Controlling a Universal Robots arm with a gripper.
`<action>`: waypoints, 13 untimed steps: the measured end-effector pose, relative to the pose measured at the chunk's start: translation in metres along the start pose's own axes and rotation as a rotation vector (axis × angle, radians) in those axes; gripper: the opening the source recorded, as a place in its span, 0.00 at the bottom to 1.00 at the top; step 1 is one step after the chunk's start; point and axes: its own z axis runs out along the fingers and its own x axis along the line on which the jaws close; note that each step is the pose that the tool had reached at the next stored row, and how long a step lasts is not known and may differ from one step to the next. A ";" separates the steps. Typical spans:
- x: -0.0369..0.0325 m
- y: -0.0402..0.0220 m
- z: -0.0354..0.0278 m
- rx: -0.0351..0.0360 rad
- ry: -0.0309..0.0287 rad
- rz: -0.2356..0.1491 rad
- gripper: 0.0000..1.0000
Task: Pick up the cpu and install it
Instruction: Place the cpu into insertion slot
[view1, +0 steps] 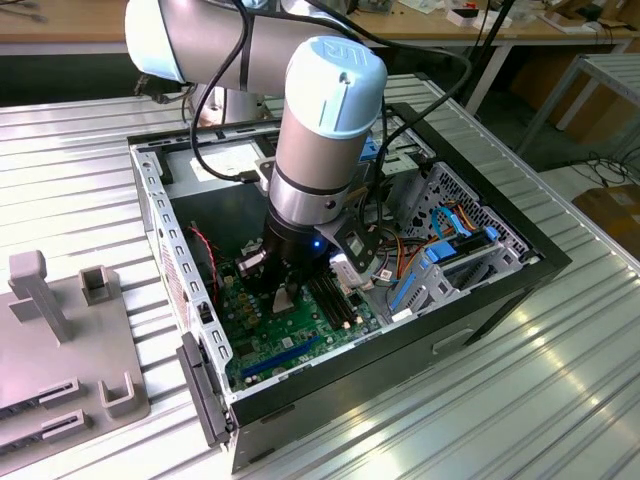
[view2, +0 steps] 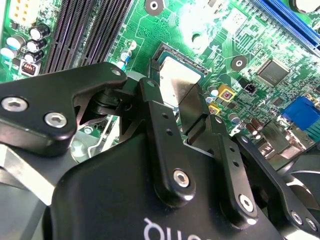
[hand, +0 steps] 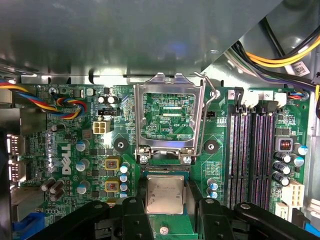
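While the arm (view1: 320, 130) reaches down into the open computer case (view1: 480, 300) lying on the ribbed metal counter (view1: 480, 410), its gripper (hand: 167, 211) hangs low over the green motherboard (hand: 220, 131). In both wrist views the cpu (hand: 165, 194) (view2: 176, 80) lies flat, silver top up, between the two black jaws. Whether they are clamped on it or only flank it, I cannot tell. Just beside the cpu, the hollow silver socket frame (hand: 167, 80) stands swung open. Long black memory slots (hand: 252, 150) run alongside, near the frame.
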 end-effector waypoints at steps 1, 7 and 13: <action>0.0000 0.0000 0.0000 0.0000 -0.0001 -0.001 0.41; 0.0002 -0.0002 0.0005 -0.0004 -0.0001 -0.005 0.41; 0.0002 -0.0001 0.0027 -0.0015 -0.0002 -0.005 0.41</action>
